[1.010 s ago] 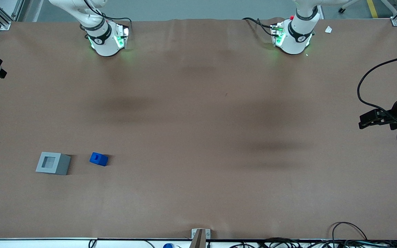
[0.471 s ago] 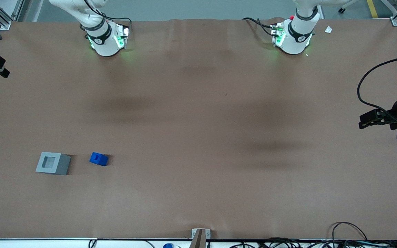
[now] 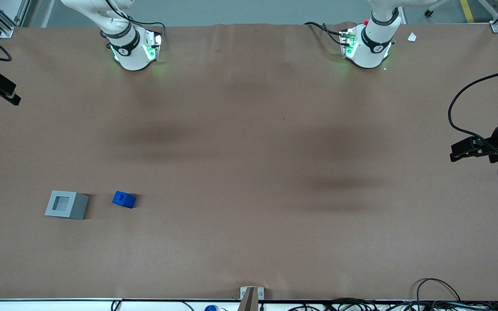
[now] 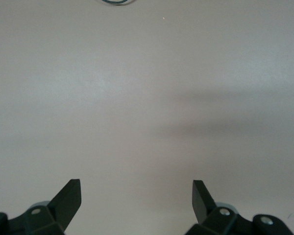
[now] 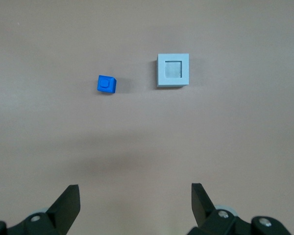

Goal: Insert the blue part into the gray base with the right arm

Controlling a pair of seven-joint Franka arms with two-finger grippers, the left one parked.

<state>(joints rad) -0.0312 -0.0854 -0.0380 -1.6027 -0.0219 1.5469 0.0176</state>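
Note:
The blue part [image 3: 123, 199] sits on the brown table beside the gray base [image 3: 66, 204], a short gap between them, the blue part on the side toward the parked arm. The base's square socket faces up and is empty. My right gripper [image 3: 4, 90] hangs high at the working arm's end of the table, farther from the front camera than both things. In the right wrist view the blue part [image 5: 106, 84] and the gray base [image 5: 173, 70] lie well ahead of the gripper [image 5: 135, 192], which is open and empty.
The two arm bases [image 3: 132, 47] [image 3: 368, 43] stand along the table edge farthest from the front camera. A small metal bracket [image 3: 251, 296] and loose cables [image 3: 439, 293] lie at the edge nearest the front camera. A white scrap [image 3: 412, 37] lies near the parked arm's base.
My right gripper has moved inward over the table's edge and slightly nearer the front camera. The blue part and gray base have not moved.

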